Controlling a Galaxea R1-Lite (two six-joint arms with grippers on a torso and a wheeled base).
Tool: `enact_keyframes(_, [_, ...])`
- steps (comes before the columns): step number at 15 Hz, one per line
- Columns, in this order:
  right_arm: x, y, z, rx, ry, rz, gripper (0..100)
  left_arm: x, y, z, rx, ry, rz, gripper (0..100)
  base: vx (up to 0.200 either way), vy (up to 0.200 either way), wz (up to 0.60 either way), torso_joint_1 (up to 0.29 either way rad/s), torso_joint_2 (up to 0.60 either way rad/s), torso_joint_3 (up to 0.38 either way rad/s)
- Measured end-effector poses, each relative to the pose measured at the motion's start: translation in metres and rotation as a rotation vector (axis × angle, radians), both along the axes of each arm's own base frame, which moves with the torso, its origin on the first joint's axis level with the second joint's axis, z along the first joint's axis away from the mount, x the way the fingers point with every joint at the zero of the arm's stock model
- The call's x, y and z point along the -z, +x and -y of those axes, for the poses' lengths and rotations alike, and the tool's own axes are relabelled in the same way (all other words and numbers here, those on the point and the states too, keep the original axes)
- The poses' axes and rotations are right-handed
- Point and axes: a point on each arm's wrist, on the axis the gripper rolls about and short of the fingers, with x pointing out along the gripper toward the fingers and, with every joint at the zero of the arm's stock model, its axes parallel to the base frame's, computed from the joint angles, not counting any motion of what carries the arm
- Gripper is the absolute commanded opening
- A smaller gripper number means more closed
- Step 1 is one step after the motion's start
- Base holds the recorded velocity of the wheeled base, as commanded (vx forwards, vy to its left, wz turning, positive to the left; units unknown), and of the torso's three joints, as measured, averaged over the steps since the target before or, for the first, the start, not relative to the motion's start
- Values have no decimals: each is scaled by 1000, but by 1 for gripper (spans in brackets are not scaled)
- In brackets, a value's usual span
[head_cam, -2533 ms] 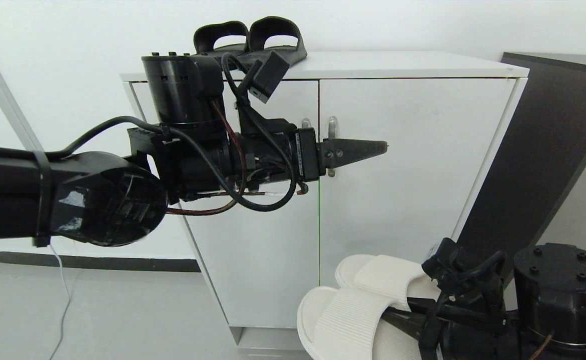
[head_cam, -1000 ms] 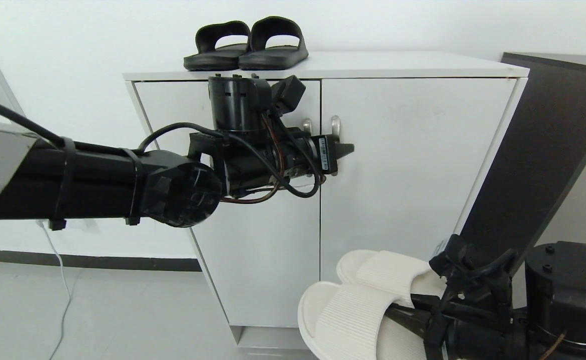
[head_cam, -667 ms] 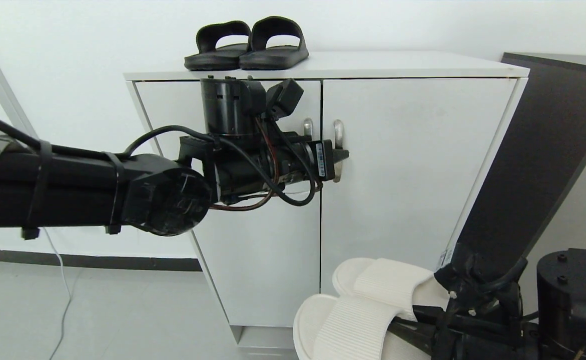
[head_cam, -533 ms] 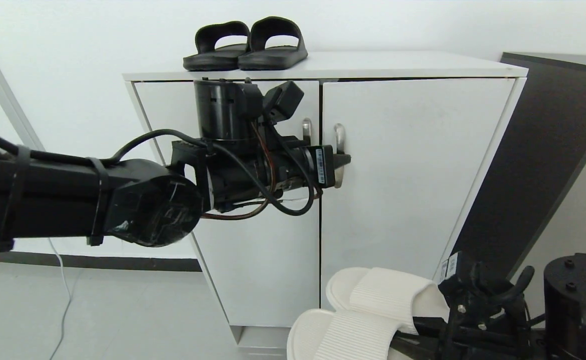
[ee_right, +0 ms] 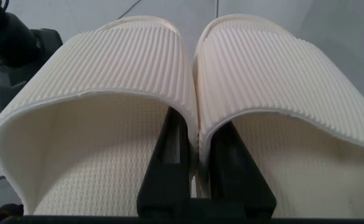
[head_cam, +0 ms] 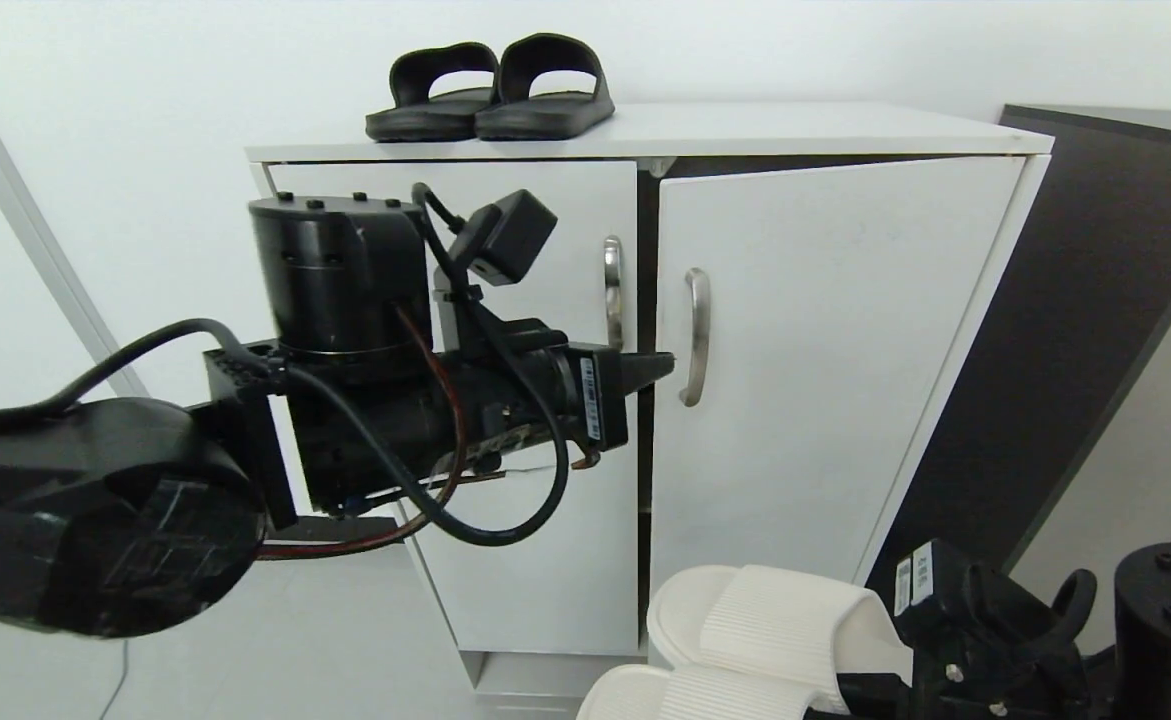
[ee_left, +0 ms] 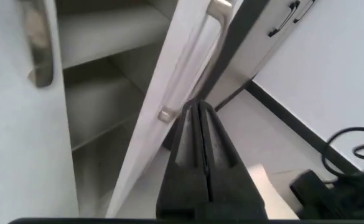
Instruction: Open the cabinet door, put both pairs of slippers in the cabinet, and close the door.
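Your head view: black slippers (head_cam: pixel 490 90) upper centre atop the cabinet (head_cam: pixel 795 130), right door (head_cam: pixel 825 350) ajar, left claw (head_cam: pixel 660 368) pinched shut just left of its handle (head_cam: pixel 695 335). Left wrist view: shelves (ee_left: pixel 107 28) past the door. Right wrist view: your right claw (ee_right: pixel 197 134) clamps the white slippers (ee_right: pixel 250 68) together.

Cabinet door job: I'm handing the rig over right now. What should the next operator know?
Left gripper: fingers shut, empty, by the free edge of the right door, which stands ajar.
Right gripper: shut on the white slippers, low before the cabinet.
Black slippers sit on top of it.
Done: door cracked open.
Left: open wider, load both pairs, close.
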Motion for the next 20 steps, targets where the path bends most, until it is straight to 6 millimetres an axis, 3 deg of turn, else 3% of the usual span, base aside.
enact_keyframes(3, [2,-2,0,-19,-3,-8,0,-8,5,-16,-41,-60,19,0,0,0,0,0,0,0])
enact_keyframes(6, [3,-2,0,-21,-5,-9,0,-14,23,-21,-69,-109,30,0,0,0,0,0,0,0])
enact_keyframes(15, [8,-11,-1,-58,-24,-24,0,-8,64,3,-19,-122,22,0,0,0,0,0,0,0])
enact_keyframes(20, [13,-19,-3,-93,-38,-41,0,0,71,8,-19,-110,11,0,-200,0,0,2,7,3])
